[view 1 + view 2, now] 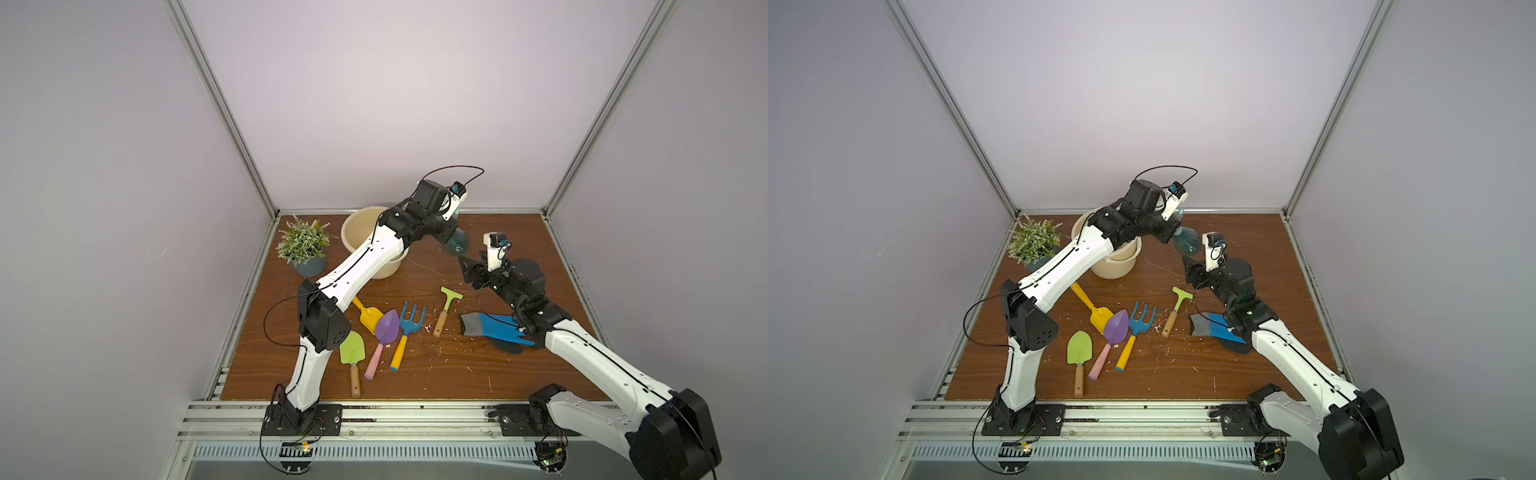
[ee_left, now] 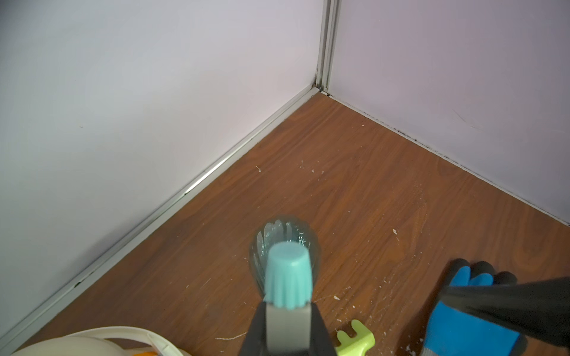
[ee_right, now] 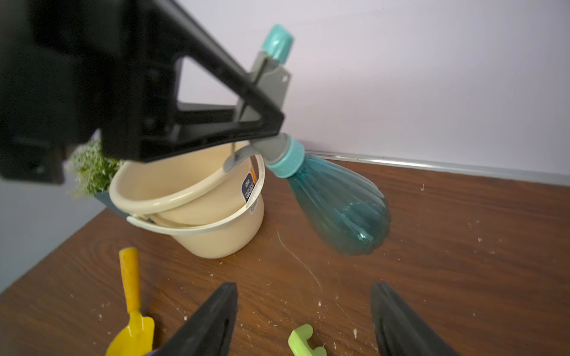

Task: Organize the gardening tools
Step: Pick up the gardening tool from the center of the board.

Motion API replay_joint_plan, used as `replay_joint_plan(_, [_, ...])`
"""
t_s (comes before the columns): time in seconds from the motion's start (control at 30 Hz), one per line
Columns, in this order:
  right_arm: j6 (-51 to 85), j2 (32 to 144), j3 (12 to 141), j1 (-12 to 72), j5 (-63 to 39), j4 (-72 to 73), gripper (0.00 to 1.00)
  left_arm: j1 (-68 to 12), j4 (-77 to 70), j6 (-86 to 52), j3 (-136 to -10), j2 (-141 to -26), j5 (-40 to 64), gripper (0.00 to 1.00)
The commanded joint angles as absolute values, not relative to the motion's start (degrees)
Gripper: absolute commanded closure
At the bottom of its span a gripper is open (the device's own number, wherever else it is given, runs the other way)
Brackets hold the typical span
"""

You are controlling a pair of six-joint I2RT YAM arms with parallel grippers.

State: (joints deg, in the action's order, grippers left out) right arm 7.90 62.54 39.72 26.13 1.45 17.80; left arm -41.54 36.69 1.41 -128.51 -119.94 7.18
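Observation:
My left gripper [image 2: 288, 320] is shut on the grey spray head of the teal spray bottle [image 3: 339, 209]. The bottle hangs tilted above the table, right of the bucket, in both top views [image 1: 455, 245] [image 1: 1187, 243]. Just below and in front of it, my right gripper [image 3: 303, 289] stands open and empty over bare wood. On the table lie a yellow scoop [image 1: 368, 316], a purple trowel [image 1: 386, 328], a blue fork [image 1: 409, 324], a lime-green trowel [image 1: 352, 351] and a lime-green hoe [image 1: 446, 301].
A cream bucket [image 1: 365, 232] stands at the back left, partly under my left arm. A potted green plant [image 1: 303, 245] is beside it. A blue and grey glove [image 1: 494, 326] lies under my right arm. Walls close three sides.

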Motion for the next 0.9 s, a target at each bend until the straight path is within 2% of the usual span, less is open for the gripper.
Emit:
replay_joint_plan(0.0, [-5.0,64.2,39.0,27.9,4.3,30.9,0.26,-40.9,37.6,0.3,-128.1,-116.8,11.4,1.0])
replay_joint_plan(0.07, [-8.6,64.8,36.6,29.0,5.1,36.8,0.25,-40.8,37.9,0.2,-127.8,-116.2,12.9,1.0])
replay_joint_plan(0.67, [-17.4,74.3,42.0,29.6,3.4,44.8,0.27,-40.8,38.4,-1.4,-121.9,-111.3,19.2,1.0])
replay_joint_plan(0.87, [-17.8,75.1,42.3,29.8,1.6,46.7,0.33,-40.8,38.4,-1.6,-121.1,-110.8,19.7,1.0])
